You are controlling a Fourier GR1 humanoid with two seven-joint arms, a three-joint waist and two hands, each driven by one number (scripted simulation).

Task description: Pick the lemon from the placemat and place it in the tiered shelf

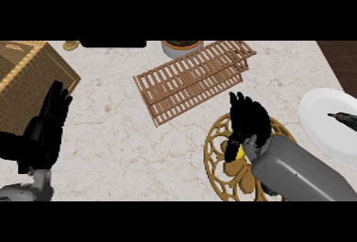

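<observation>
Grasp stage. My right robot hand (248, 124) hovers over the placemat (215, 158) at 4 o'clock on the counter (111, 142), fingers stretched out and not yet clenched. The lemon (239, 152) lies on the placemat under the palm, only a yellow sliver showing beside the thumb. I judge the next move calls for curling round the fruit, lifting it, then carrying it toward 11 o'clock to the tiered shelf (191, 78). The left robot hand (47, 124) rests released at 9 o'clock.

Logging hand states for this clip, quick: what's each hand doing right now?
Left hand: open, resting at the view's left, holding nothing.
Right hand: over the lemon on the placemat; open, not yet closed.
</observation>
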